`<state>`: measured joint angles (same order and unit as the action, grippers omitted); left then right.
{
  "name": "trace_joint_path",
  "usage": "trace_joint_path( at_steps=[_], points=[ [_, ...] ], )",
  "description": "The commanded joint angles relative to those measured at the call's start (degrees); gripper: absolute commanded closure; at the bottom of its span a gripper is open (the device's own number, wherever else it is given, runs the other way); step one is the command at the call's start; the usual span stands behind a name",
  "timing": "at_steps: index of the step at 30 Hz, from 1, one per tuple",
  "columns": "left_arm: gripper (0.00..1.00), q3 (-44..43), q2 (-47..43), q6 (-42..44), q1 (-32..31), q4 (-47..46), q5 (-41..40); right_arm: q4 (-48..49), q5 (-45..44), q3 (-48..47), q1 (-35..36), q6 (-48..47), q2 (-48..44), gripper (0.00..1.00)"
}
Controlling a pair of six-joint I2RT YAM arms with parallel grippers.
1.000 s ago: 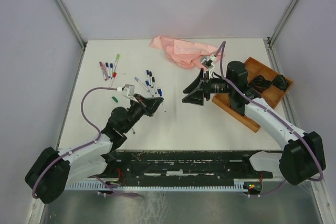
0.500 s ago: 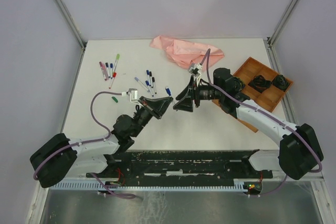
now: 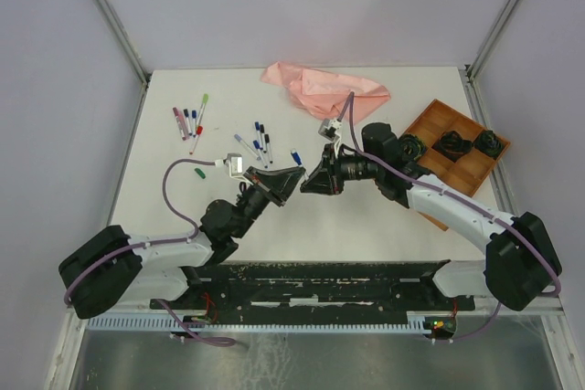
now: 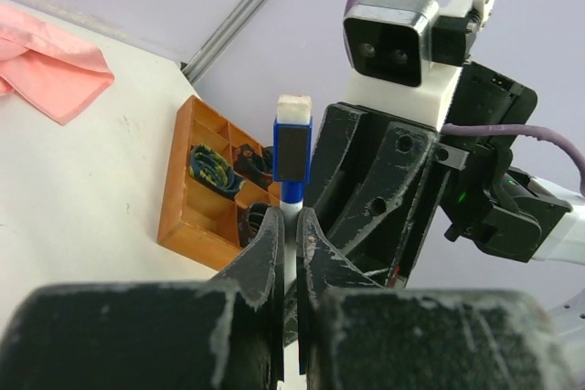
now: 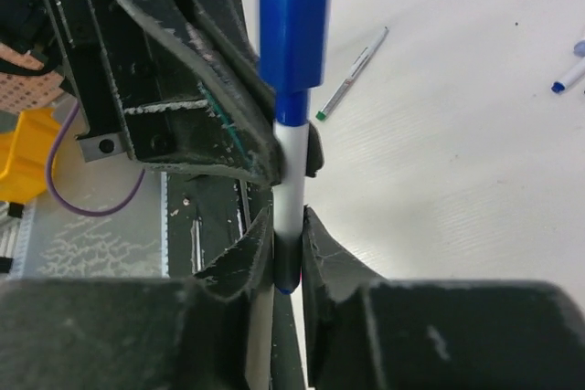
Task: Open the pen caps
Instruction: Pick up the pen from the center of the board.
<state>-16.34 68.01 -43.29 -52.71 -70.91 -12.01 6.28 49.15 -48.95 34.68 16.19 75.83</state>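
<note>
Grippers meet nose to nose mid-table: left gripper (image 4: 288, 226) pinched tight on the white barrel of one pen (image 5: 291, 171), right gripper (image 5: 288, 235) clamped on the same pen near its dark end, blue cap (image 4: 292, 148) seated on it, sticking out past the left fingers. Each wrist view is partly blocked by the other gripper's body just behind the pen. Around: loose pens (image 3: 190, 122) in two clusters far-left, lone green cap (image 3: 198, 172) left of the grippers, pink cloth (image 3: 320, 89) at the back, wooden tray (image 3: 437, 114) partly under the right arm
</note>
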Motion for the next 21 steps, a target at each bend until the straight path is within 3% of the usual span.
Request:
trace_joint_path(
  at_steps=[1,3,4,7,11,16,21],
  points=[
    [0.97,-1.69,0.20,-1.88,-0.55,-3.81,-1.20,0.31,-0.18,-3.19,0.07,-0.48,-0.30,0.89],
    [0.93,-1.43,0.03,-2.02,-0.49,-3.54,-1.09,-0.50,-0.31,-3.68,0.13,-0.45,-0.44,0.99],
    [0.87,-1.35,-0.22,-2.12,-0.50,-3.20,-1.11,-1.02,-0.40,-3.93,0.11,-0.51,-0.45,1.00],
    [0.54,-1.23,-1.78,-2.71,-0.50,-0.45,-1.32,-2.44,-0.69,-4.73,0.02,-0.82,-0.53,1.00],
    [0.32,-2.97,-6.94,-2.19,-0.37,8.31,-2.09,-5.20,-0.72,-5.65,0.01,-2.31,-0.46,1.00],
    [0.22,-9.46,-13.25,-1.49,0.89,28.64,-3.11,-6.37,0.40,-6.22,0.05,-3.15,-0.38,1.00],
    [0.24,-15.94,-12.52,-3.79,6.14,38.85,6.65,-6.65,2.90,-6.69,0.05,-3.44,-0.48,1.00]
  ],
)
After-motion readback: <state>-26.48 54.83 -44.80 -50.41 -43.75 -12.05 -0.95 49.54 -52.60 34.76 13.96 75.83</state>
